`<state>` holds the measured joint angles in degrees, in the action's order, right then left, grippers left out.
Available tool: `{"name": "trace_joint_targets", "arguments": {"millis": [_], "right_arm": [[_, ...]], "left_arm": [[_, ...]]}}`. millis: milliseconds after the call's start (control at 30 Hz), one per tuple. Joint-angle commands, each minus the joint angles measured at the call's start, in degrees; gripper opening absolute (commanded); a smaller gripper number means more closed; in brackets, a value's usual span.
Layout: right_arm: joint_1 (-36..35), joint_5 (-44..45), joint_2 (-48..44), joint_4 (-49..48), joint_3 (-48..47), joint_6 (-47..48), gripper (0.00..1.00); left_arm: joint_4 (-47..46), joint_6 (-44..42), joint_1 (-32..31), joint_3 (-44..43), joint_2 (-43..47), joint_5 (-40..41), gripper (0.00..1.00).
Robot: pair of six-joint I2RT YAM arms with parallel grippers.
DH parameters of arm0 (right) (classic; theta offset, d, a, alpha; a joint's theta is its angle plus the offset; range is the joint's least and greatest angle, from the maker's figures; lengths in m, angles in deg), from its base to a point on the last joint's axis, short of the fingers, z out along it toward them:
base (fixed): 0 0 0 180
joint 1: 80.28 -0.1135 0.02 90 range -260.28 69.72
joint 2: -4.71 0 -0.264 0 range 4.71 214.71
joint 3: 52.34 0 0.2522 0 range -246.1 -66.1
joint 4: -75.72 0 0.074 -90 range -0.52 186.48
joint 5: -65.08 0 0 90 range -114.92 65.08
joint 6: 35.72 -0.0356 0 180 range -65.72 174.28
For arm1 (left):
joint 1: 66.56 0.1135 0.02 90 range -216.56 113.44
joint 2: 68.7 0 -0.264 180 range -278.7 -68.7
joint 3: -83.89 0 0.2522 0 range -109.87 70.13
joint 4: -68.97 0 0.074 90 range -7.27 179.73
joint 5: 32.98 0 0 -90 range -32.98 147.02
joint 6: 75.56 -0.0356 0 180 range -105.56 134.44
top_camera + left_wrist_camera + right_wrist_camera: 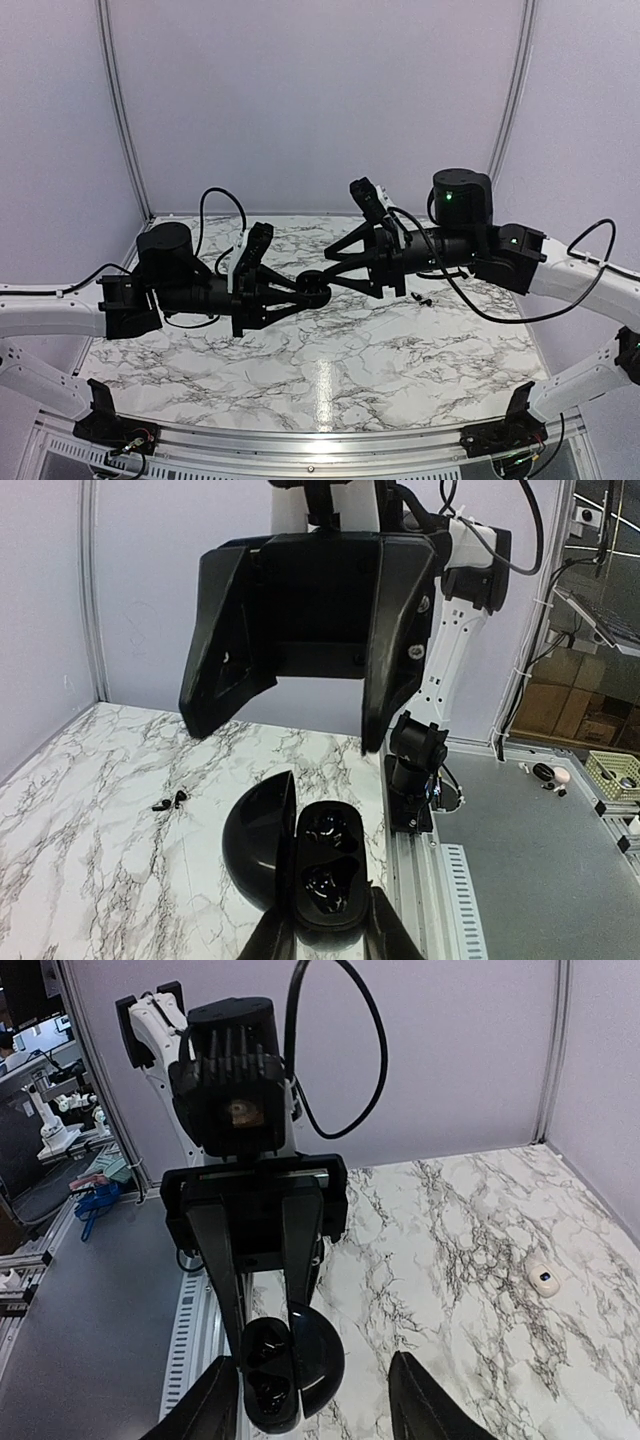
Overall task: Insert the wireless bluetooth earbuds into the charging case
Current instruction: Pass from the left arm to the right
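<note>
The charging case (325, 870) is a black clamshell, held up off the table. Its lid (258, 840) is swung open toward the back wall and shows two glossy wells. My left gripper (325, 935) is shut on the case's lower body. In the top view the case (315, 283) hangs mid-table between the two arms. My right gripper (315, 1405) stands open, fingers wide apart, facing the case (270, 1380) from a short way off and touching nothing. The earbuds (170, 802), two tiny black pieces, lie together on the marble, also seen under the right arm as the earbuds (420, 298).
A small white oval object (543, 1278) with a dark spot lies on the marble table (330, 380) near the side wall. The table's metal edge rail (415, 870) and the right arm's base (415, 770) are well away from the held case.
</note>
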<state>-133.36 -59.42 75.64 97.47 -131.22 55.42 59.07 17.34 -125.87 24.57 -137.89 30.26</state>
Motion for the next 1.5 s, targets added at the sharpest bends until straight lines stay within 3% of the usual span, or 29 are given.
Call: {"name": "trace_joint_targets", "arguments": {"millis": [0, 700, 1467], "right_arm": [[-0.37, -0.83, 2.38, 8.63, -3.59, 3.42, 0.51], [-2.38, -1.57, 7.31, 14.56, -7.92, 7.06, 0.24], [-2.4, -3.95, 10.7, 13.81, -8.58, 5.71, 0.24]], "left_arm": [[2.45, -1.4, -0.02, -2.58, -0.01, -1.85, 0.0], [5.19, -2.54, 0.03, -4.45, -2.12, -2.34, 0.0], [6.5, -5.55, -0.02, -4.36, -1.39, -0.9, 0.0]]}}
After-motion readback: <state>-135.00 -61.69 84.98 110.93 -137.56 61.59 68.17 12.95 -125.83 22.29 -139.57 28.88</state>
